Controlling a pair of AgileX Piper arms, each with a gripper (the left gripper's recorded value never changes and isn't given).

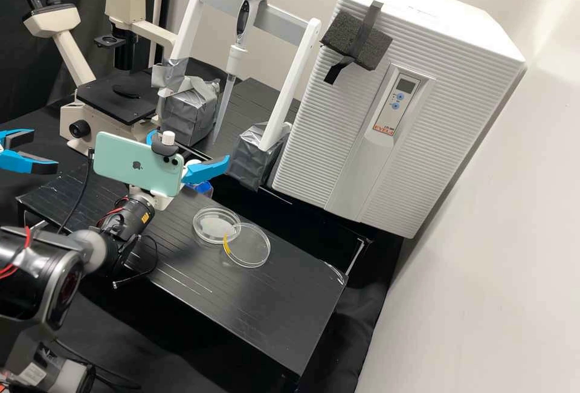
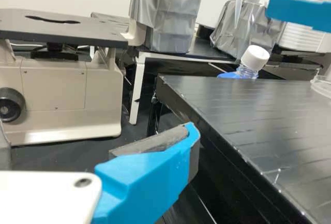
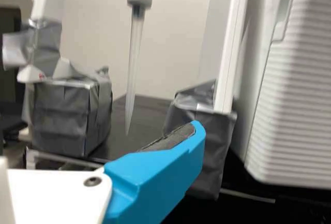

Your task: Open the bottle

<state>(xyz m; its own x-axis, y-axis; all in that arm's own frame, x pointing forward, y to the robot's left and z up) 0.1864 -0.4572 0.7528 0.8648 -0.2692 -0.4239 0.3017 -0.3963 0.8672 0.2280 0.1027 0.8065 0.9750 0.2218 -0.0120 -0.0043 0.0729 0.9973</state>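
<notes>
- Black raised surface (image 1: 284,302), high view: the bottle (image 1: 203,188) stands at its far edge, mostly hidden behind a blue finger beside a mint phone (image 1: 138,163) mounted on the right arm. The right hand (image 1: 188,152) hangs above the bottle, spread wide and released. The left hand (image 1: 33,150) sits beyond the left edge, likewise released and empty. Two clear dishes (image 1: 232,234) lie mid-surface.
- Writing, high view: a white ribbed unit (image 1: 386,90) past the far edge bears a small display and orange print on its panel. The phone carries a logo. Neither is transcribed.
- Left wrist view: a white cap (image 2: 255,57) is seated on the bottle, with a blue label beneath whose print is too small to tell. One blue finger (image 2: 300,12) of the right hand crosses above the cap without touching it. A microscope (image 2: 62,79) stands off the surface's left edge.
- Right wrist view: a pipette tip (image 3: 132,74) hangs between two taped grey blocks (image 3: 67,110).
- Step in hand (judged): the approach, with the cap not yet gripped.
  - The right hand should lower squarely so its pads straddle the cap's ribbed side.
  - The left hand should steady the body low down before any twist.
  - Otherwise the bottle may spin or tip off the far edge.
</notes>
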